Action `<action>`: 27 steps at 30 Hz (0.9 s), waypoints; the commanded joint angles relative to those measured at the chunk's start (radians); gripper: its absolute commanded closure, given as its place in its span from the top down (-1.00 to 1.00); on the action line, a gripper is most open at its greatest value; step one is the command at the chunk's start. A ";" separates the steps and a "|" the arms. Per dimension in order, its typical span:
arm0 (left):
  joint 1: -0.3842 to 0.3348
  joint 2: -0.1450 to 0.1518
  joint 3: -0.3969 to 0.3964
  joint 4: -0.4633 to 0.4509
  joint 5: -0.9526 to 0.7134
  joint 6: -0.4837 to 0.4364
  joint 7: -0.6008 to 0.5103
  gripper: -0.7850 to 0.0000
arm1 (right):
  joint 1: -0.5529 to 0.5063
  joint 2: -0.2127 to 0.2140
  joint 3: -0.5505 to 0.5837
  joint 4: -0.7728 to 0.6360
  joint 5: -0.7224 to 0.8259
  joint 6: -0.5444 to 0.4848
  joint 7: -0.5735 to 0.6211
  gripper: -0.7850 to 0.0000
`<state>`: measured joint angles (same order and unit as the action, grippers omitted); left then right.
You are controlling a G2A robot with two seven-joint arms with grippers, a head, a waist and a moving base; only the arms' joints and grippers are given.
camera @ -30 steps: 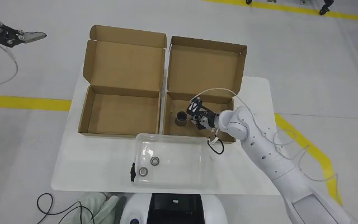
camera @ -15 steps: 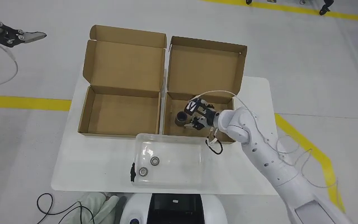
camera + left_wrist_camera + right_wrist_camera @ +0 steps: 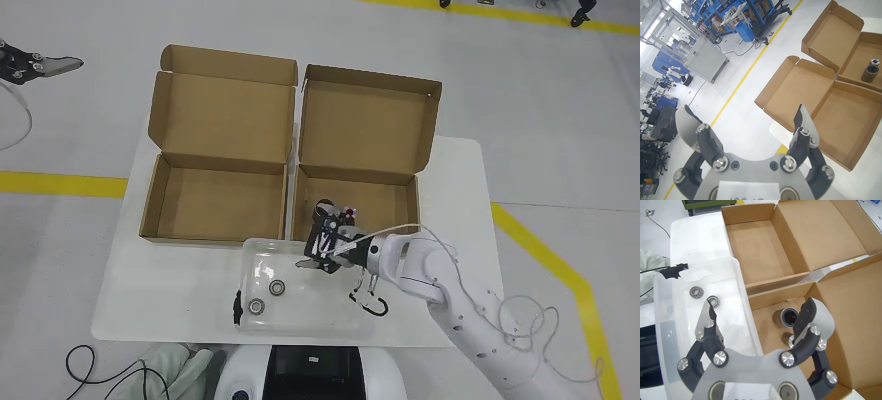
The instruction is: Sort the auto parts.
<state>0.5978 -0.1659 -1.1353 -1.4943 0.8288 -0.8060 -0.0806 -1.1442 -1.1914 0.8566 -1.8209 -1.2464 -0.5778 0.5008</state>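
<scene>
We see a white table (image 3: 455, 190) with rounded corners, and three things sit directly on it. Along its far side two open cardboard boxes stand side by side with a narrow gap between their inner walls: the left box (image 3: 212, 205) and the right box (image 3: 395, 205). Each has its lid folded up and leaning back over the table's far edge. On the near side a clear plastic bin (image 3: 310, 305) lies just beside the boxes' near walls, spanning the gap between them. We see bare tabletop left of the bin and right of the right box.
</scene>
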 commanded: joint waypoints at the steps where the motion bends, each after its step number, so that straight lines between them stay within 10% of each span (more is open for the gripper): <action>1: 0.000 0.000 0.000 0.000 0.000 0.000 0.000 1.00 | -0.015 -0.002 -0.023 -0.014 -0.029 0.011 -0.018 1.00; 27: 0.000 0.000 0.000 0.000 0.000 0.000 0.000 1.00 | -0.025 -0.004 -0.066 -0.037 -0.102 -0.005 -0.035 1.00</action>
<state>0.5978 -0.1659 -1.1353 -1.4943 0.8288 -0.8060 -0.0806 -1.1696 -1.1958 0.7910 -1.8580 -1.3484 -0.5831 0.4655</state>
